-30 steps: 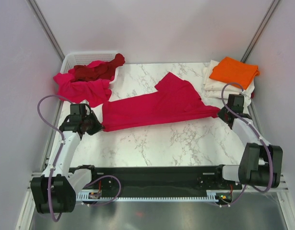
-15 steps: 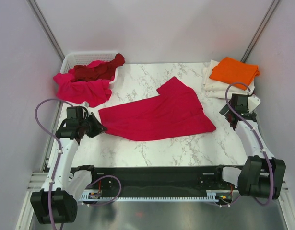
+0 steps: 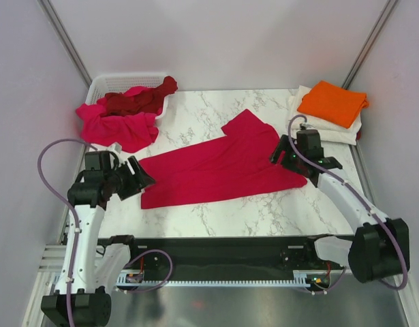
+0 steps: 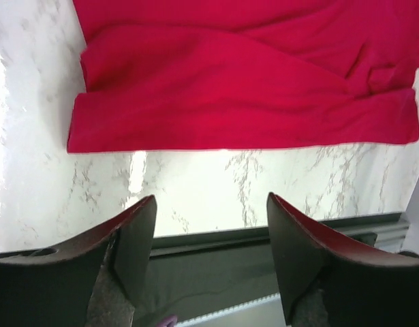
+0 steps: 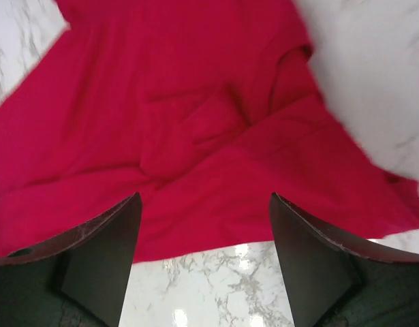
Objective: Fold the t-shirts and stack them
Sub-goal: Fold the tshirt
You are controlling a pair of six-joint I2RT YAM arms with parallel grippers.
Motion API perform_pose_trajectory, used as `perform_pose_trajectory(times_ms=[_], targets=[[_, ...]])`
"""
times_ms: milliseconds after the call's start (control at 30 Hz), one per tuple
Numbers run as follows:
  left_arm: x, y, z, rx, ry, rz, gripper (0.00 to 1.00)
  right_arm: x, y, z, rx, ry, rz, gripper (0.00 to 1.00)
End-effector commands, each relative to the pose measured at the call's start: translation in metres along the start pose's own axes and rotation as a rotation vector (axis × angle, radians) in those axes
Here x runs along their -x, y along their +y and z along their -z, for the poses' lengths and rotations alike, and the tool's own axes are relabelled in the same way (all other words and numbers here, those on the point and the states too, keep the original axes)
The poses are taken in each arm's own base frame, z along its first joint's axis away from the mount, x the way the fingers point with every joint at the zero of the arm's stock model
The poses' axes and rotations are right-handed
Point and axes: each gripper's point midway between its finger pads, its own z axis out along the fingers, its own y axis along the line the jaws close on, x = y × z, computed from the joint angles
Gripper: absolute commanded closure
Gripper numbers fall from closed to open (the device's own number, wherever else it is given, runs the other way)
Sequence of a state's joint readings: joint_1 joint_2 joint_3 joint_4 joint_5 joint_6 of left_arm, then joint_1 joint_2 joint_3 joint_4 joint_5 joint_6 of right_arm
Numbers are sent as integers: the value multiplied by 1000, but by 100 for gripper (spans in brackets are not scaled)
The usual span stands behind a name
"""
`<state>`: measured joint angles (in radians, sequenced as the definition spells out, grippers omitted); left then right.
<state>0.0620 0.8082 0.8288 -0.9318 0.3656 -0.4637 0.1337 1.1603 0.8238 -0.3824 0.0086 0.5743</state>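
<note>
A crimson red t-shirt point(image 3: 216, 167) lies spread flat in the middle of the marble table, folded lengthwise, with one sleeve pointing to the back. My left gripper point(image 3: 137, 178) hovers open just off its left end, nothing between the fingers; the shirt's edge point(image 4: 243, 102) fills the top of the left wrist view. My right gripper point(image 3: 283, 151) is open above the shirt's right end point(image 5: 195, 136), holding nothing. An orange t-shirt point(image 3: 332, 102) lies folded on cream-white ones point(image 3: 318, 127) at the back right. Magenta-pink point(image 3: 117, 126) and dark maroon point(image 3: 134, 102) t-shirts hang out of the basket.
A white plastic basket point(image 3: 103, 85) stands at the back left corner. The table's near edge and a dark rail point(image 3: 216, 248) run in front of the arms. Grey walls close in on both sides.
Both grippers have opened and let go of the red shirt, which now lies flat. The left gripper rose; the right arm swung in over the shirt's right end.
</note>
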Motion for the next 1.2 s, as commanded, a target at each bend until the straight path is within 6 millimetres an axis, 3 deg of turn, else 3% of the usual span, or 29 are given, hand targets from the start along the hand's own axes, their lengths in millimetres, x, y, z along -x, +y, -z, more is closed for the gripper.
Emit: perform_pose_trajectory(times_ms=[0, 100, 133, 267, 333, 533, 567, 600, 667, 700, 733, 767, 833, 867, 900, 933, 967, 1067, 1167], targets=[[24, -5, 32, 54, -105, -78, 26, -45, 21, -19, 65, 145, 62, 17], [33, -2, 35, 81, -158, -63, 26, -51, 26, -30, 67, 166, 79, 17], [39, -11, 31, 32, -185, -67, 27, -49, 28, -33, 72, 162, 86, 17], [39, -6, -10, -7, -145, 6, 36, -45, 43, -51, 121, 193, 105, 18], [44, -1, -29, 11, -129, 11, 36, -55, 44, -65, 128, 234, 107, 18], [83, 19, -100, 133, -103, 7, 38, -88, 16, -85, 55, 296, 117, 19], [92, 23, -118, 144, -101, 9, 40, -102, 5, -84, 35, 321, 112, 19], [85, 17, -132, 148, -65, -5, 40, -106, 2, -81, 33, 322, 97, 19], [97, 8, -148, 135, -52, 13, 42, -125, -11, -76, 13, 345, 88, 19], [91, 11, -169, 161, -6, 0, 43, -126, -13, -71, 12, 336, 83, 19], [96, 16, -177, 212, -21, -16, 43, -130, -20, -68, -13, 336, 72, 19], [110, 8, -185, 209, -35, -43, 44, -137, -29, -61, -33, 342, 63, 19], [117, 9, -209, 251, -22, -72, 44, -147, -38, -51, -64, 353, 30, 18], [118, 9, -216, 263, -17, -92, 44, -159, -47, -44, -83, 375, 21, 18], [119, 6, -223, 268, -14, -113, 45, -157, -45, -37, -70, 358, 8, 18], [116, 14, -237, 308, 1, -126, 45, -164, -49, -29, -84, 376, 3, 17], [126, 8, -241, 305, -16, -154, 45, -166, -51, -22, -89, 366, -15, 17], [131, 4, -261, 345, -26, -226, 46, -180, -62, -4, -126, 392, -16, 12], [136, -7, -276, 336, -27, -275, 46, -183, -55, 12, -77, 382, -27, 5]])
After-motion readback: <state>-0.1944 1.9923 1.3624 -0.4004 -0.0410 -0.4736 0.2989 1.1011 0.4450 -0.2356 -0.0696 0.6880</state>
